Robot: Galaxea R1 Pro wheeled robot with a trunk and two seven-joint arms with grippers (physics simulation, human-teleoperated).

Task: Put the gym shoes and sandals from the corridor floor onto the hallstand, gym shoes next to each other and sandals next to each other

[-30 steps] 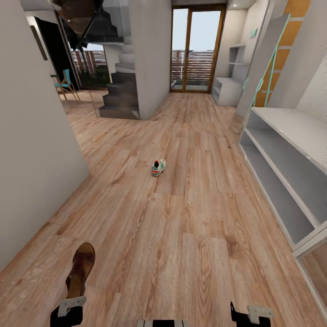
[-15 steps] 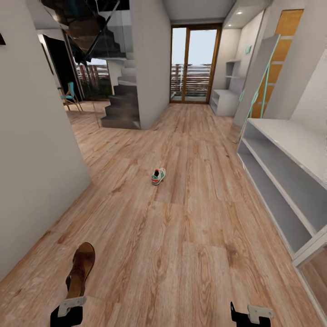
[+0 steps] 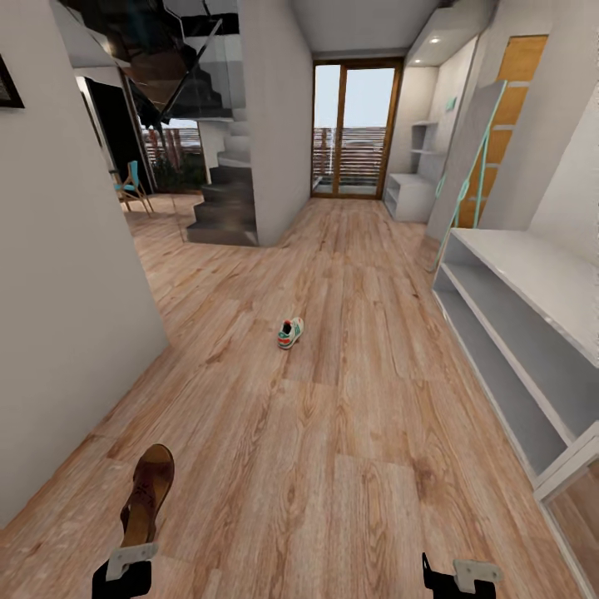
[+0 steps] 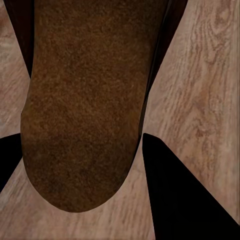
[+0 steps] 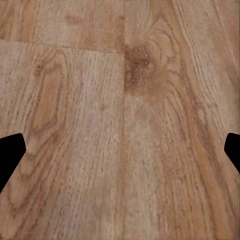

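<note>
A brown sandal [image 3: 148, 494] sits at lower left, toe pointing up-frame. One white, green-striped gym shoe [image 3: 290, 332] lies mid-frame on the wood floor [image 3: 349, 466]. The pale hallstand [image 3: 532, 333] lines the right edge.

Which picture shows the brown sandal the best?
The head view: the whole sandal shows there, sticking out in front of the left gripper. The left wrist view shows just its brown sole close up between the fingers. The right wrist view shows wood floor.
</note>
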